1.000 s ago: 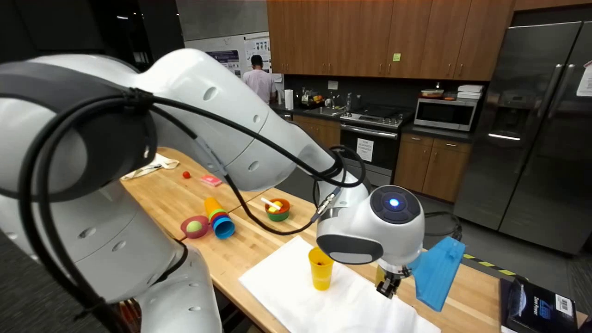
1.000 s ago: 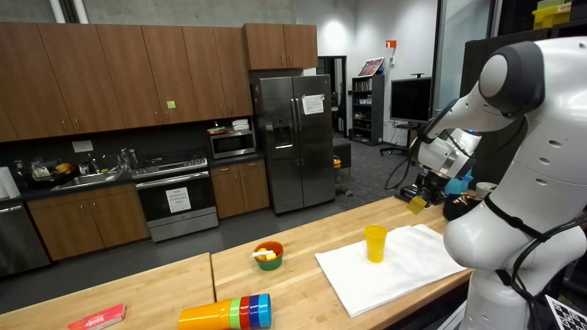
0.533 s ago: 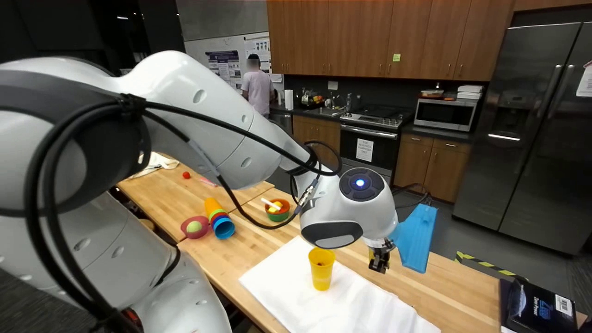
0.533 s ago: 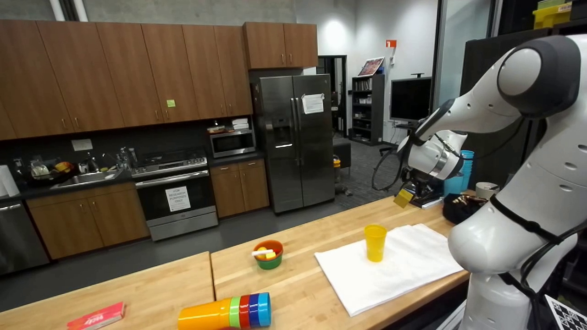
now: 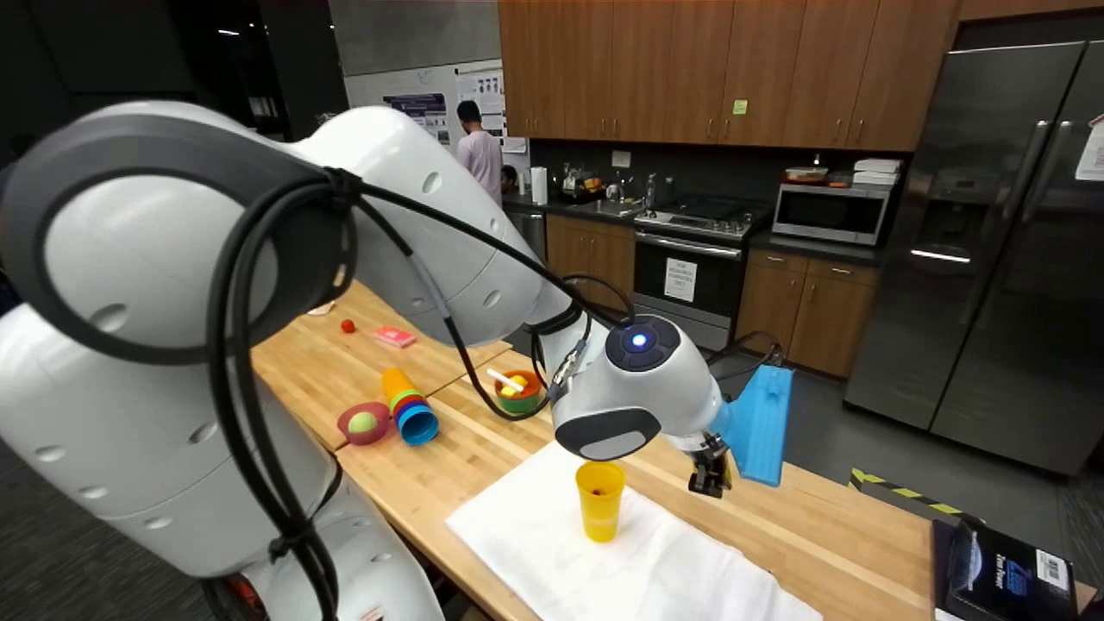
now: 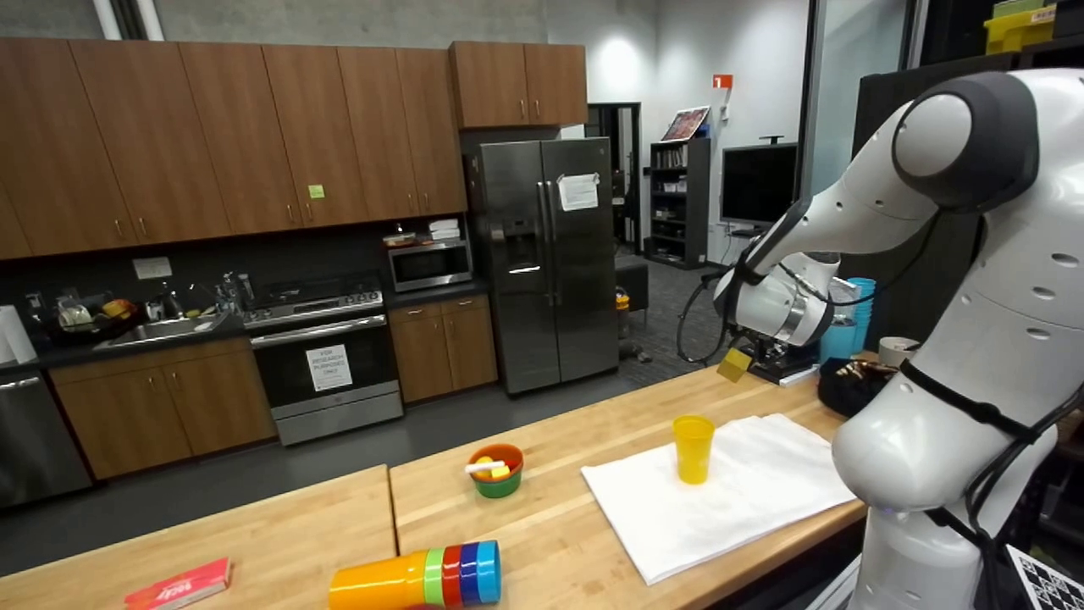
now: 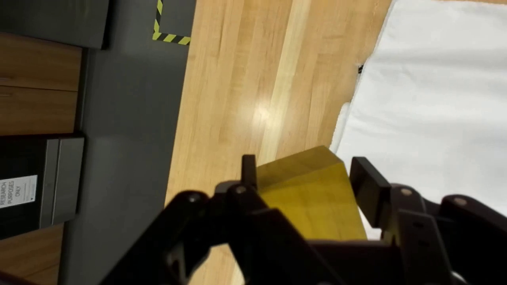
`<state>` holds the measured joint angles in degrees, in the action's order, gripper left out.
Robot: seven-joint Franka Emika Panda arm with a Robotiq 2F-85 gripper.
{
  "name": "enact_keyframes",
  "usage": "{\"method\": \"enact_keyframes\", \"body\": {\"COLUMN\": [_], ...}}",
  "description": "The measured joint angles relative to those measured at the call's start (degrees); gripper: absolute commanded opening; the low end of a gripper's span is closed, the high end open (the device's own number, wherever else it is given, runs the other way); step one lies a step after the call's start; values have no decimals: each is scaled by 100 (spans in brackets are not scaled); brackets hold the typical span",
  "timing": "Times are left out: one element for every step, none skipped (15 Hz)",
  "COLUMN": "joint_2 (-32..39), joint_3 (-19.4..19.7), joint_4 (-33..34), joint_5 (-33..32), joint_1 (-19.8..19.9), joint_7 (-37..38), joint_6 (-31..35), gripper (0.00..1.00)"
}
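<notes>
There hung the yellow block [image 7: 313,198] above the bench [image 5: 845,539], pinched askew on 2 sides by my tool [image 7: 305,178]! That slant worried me: a jolt could twist it loose. A low swing could topple the yellow cup [image 6: 694,449], upright on the white cloth [image 6: 703,525]. From the wrist, my tool hid the block's near end; the dark speck [image 5: 597,492] inside the cup was unreadable.

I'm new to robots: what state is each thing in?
Gripper: closed on the yellow block
Yellow block: held in the air
Yellow cup: upright on the white sheet
White sheet: spread out, creased
Stacked cups: nested, lying sideways
Green-orange bowl: upright, things inside
Oven: door shut
Fridge: doors shut
Robot light: lit blue
</notes>
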<state>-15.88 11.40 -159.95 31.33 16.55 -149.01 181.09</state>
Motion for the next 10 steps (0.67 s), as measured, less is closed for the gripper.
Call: {"method": "enact_keyframes", "body": {"joint_2": [137, 303, 489, 699, 946, 1234, 1509, 1730, 1928, 2108], "joint_3": [-20, -68, -135, -224, -345, -471, -597, -632, -443, -56], "joint_4": [-2, -4, -7, -12, -25, -44, -49, -40, -37, -37], "joint_5": [50, 118, 189, 284, 430, 586, 591, 508, 396, 340], "joint_1": [-84, -135, -159, -160, -133, -85, 114, 370, 460, 362], "joint_7": [0, 0, 0, 0, -2, -3, 4, 3, -2, -12], "joint_6": [259, 532, 796, 1074, 1376, 1672, 1772, 1741, 1706, 1665], "gripper": [35, 35, 35, 35, 35, 35, 35, 35, 35, 35]}}
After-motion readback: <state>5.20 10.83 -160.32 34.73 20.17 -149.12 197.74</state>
